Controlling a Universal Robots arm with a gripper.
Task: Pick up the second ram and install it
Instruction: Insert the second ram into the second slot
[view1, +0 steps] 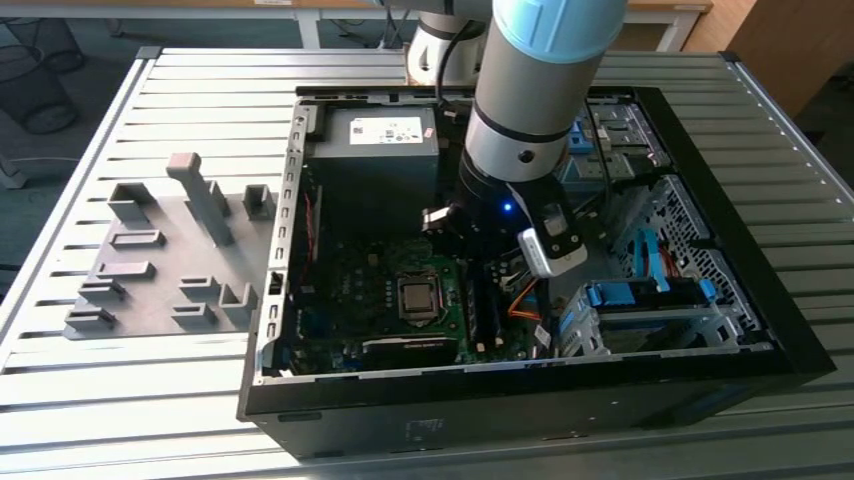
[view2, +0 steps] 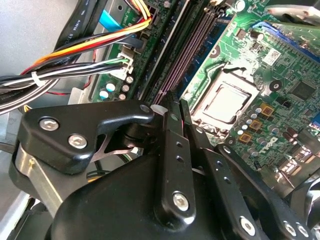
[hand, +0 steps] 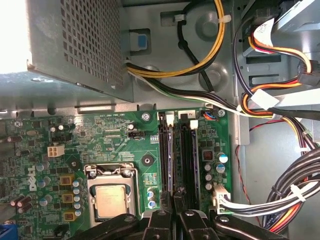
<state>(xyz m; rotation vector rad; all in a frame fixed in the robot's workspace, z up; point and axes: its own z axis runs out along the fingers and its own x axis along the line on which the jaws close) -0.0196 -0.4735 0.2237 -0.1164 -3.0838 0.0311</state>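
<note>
Jaws are pressing nearly together, seemingly pinching the second ram as I'm hovering the gripper over the motherboard slots.

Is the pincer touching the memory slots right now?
Cannot tell. In the second wrist view the pincer overlaps the memory slots, hiding any contact or gap.

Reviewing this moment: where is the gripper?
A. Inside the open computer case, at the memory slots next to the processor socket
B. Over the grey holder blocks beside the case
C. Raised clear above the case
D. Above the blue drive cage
A: in both wrist views the gripper sits at the memory slots beside the processor socket, inside the computer case.
</note>
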